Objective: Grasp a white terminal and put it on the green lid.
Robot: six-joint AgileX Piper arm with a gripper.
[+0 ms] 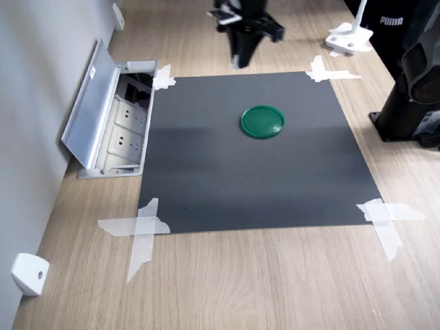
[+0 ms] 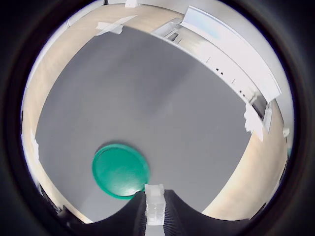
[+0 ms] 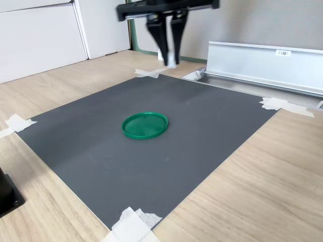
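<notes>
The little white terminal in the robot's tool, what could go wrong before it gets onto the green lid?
1. The white terminal is pinched in the tool high above the mat. Let go from there, it would probably bounce off.
2. The green lid is a small target and, in the wrist view, sits off to one side of the terminal, so a straight drop could miss it.
3. The lid looks loose on the mat; a bump may slide it.

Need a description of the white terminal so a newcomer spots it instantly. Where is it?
Start at the dark grey mat taped to the wooden table, then look above it to the black end effector. The white terminal is the tiny blocky white piece pinched between its fingers, off the mat and above and to one side of the green lid. Unlike the flat white tape crosses at the mat's corners, it is held in the air.
</notes>
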